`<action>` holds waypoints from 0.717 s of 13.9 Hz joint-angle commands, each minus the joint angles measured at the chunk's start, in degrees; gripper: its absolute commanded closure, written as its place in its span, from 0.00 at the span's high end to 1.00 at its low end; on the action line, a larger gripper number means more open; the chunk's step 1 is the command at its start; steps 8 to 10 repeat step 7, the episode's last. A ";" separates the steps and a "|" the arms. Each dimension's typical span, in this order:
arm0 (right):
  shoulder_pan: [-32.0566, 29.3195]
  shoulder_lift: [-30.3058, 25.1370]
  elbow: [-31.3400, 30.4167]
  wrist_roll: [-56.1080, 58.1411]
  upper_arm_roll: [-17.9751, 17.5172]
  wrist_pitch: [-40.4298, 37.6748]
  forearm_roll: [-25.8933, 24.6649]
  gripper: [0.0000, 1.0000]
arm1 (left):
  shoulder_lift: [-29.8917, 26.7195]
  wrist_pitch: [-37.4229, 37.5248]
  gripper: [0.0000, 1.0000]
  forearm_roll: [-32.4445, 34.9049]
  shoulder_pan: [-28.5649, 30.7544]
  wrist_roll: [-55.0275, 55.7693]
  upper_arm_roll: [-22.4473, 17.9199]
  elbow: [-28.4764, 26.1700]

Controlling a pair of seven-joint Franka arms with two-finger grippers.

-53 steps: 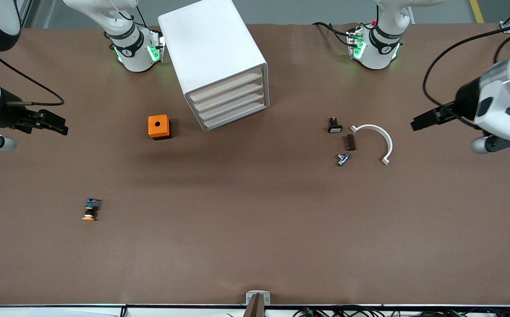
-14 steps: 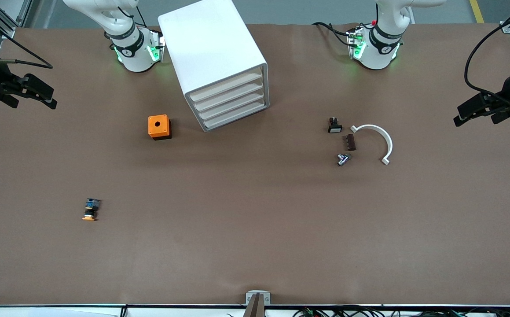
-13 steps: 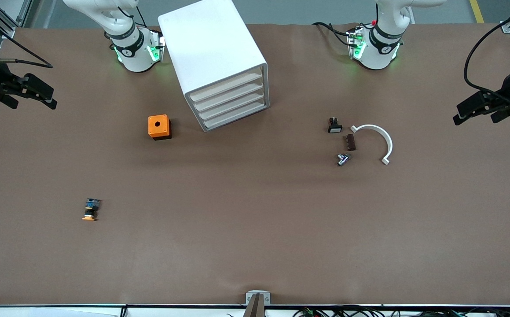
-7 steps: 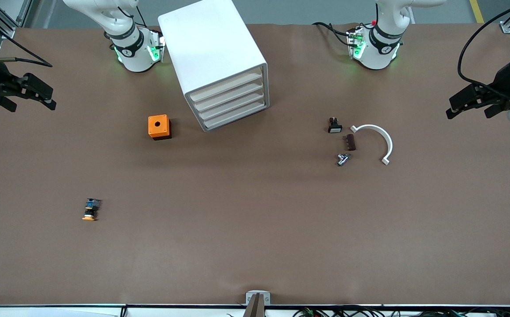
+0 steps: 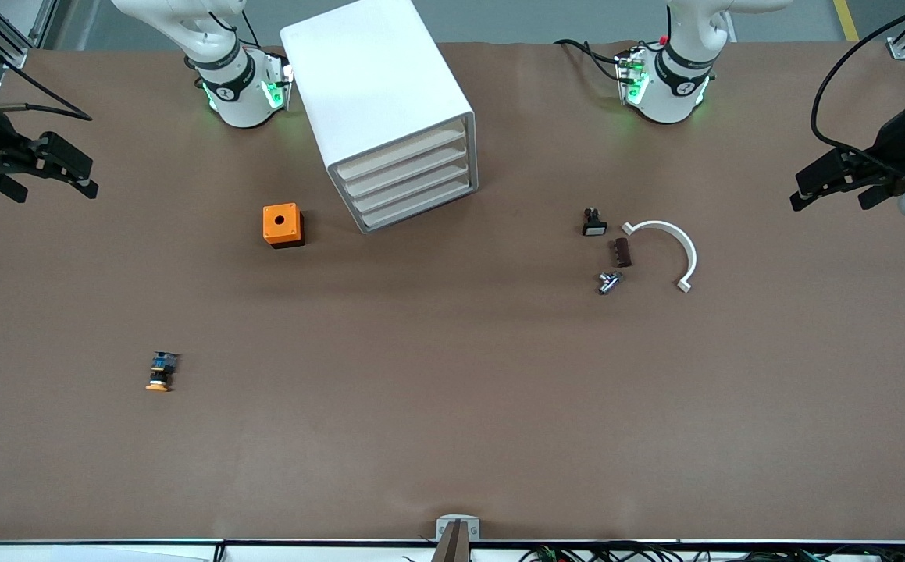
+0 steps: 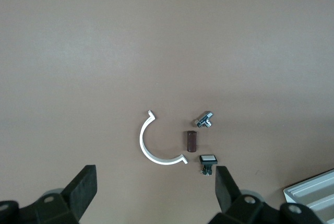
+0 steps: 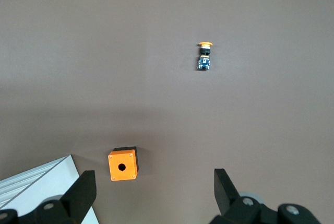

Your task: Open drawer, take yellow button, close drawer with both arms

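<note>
Plainly, step in hand: none of the task's steps has begun; the job stands at its opening, with the drawer still to be pulled.
Drawer: the drawer (image 5: 404, 150) is the highest of four alike in the white cabinet (image 5: 374, 86), and its pale front sits flush with the three below, so it is shut.
Button: the button (image 5: 160, 371), orange cap on a black-and-blue body, lies out on the bare desk (image 5: 452, 406), nearer the front camera than the orange box (image 5: 283, 225) and toward the right arm's end; it is not in the drawer.
Left end effector: the left end effector (image 5: 810, 185) hangs over the desk's edge at the left arm's end, fingers apart and empty.
Right end effector: the right end effector (image 5: 69, 170) hangs over the desk's edge at the right arm's end, fingers apart, holding nothing.
Other parts: a white curved clip (image 5: 669, 250), a small black-and-white switch (image 5: 593, 222), a brown block (image 5: 621, 252) and a metal fitting (image 5: 609, 282) lie close together toward the left arm's end.
Next move, as I judge it: one arm has to travel in to the cabinet's front and catch the top drawer's edge without snagging the one below; the cabinet stands turned at an angle, so the pull should follow its own line.
Likely split: the right arm is the closer to the button.
</note>
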State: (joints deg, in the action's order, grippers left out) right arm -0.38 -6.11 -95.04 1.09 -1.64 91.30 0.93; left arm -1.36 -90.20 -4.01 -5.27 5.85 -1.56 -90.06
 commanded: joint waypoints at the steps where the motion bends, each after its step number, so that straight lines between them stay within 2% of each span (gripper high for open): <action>1: -0.58 -1.53 -1.46 0.85 -0.12 0.19 0.39 1.00 | -0.14 0.90 1.00 1.37 0.26 -0.05 0.15 1.81; 10: -0.58 -1.45 -1.55 0.85 -0.12 -0.07 0.39 1.00 | 0.13 1.07 1.00 1.37 0.26 0.21 0.15 2.08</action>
